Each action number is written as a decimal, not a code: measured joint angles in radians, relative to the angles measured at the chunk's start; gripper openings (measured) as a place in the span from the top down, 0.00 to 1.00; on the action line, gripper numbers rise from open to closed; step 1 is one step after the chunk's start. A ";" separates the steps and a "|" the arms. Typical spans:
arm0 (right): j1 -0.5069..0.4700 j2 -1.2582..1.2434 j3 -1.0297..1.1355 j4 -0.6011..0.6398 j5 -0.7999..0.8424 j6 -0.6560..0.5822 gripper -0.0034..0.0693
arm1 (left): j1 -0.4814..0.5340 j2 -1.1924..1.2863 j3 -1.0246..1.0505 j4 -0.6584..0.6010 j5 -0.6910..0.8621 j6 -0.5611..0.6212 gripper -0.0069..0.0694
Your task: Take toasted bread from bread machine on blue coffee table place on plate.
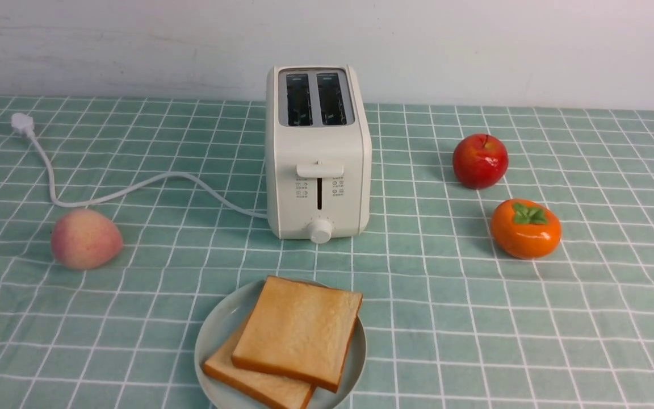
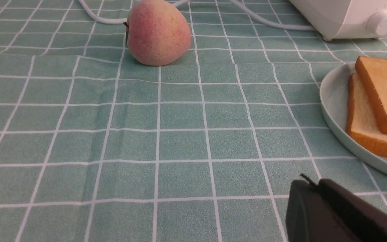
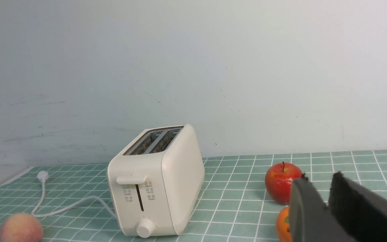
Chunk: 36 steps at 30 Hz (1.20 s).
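L claw (image 2: 311, 184) closed, R claw (image 3: 320, 183) slightly parted, both empty, cropped. Lower toast (image 1: 259, 382) half hidden; plate (image 1: 216, 335) cropped.

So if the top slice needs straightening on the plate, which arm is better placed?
Left, probably: the left gripper hovers beside the plate and toasted bread, while the right gripper faces the bread machine instead.

Matt cloth table (image 1: 474, 318), smooth plastic bread machine (image 1: 318, 153).

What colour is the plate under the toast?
The plate is a plain pale blue-green with no pattern. It shows best in the front view.
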 joint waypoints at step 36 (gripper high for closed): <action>-0.300 -0.043 0.334 -0.099 0.155 0.000 0.74 | 0.001 0.000 0.000 0.000 -0.003 -0.001 0.82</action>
